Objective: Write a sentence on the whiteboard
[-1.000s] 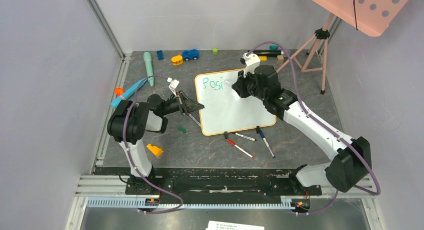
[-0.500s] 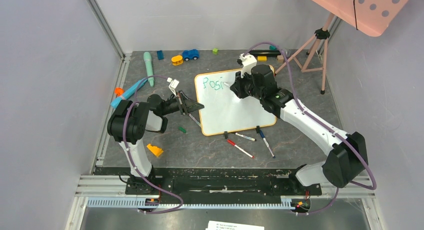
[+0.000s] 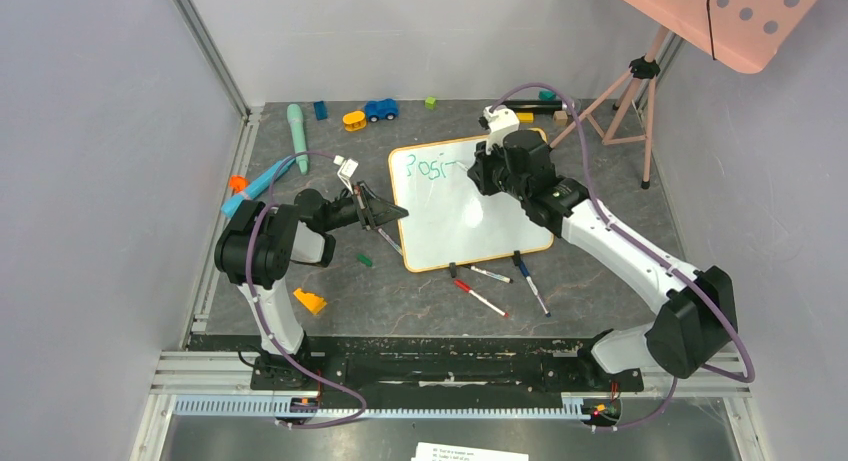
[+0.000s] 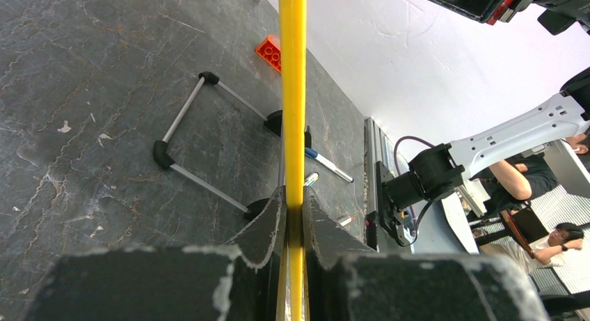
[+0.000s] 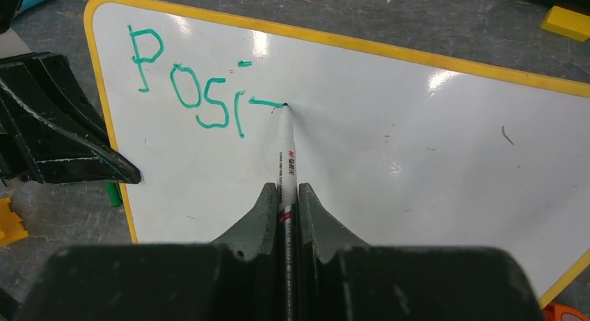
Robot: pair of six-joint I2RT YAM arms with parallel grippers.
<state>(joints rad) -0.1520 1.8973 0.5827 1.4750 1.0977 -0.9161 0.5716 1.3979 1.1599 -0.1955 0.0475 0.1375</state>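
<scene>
Now we see the right gripper (image 5: 284, 196), clamped on the marker (image 5: 286, 147), slightly farther right with a fresh stroke in the sentence (image 5: 195, 91), and the left gripper (image 4: 293, 202) still pinching the left edge of the whiteboard (image 5: 417, 161).

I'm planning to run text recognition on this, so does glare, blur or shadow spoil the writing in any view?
Right wrist: writing and marker are sharp, and the glare spots on the whiteboard near its far edge miss the letters. Top external: light is even, but the letters are small. Left wrist: the whiteboard is seen edge-on, so only its yellow frame shows and no writing.
</scene>
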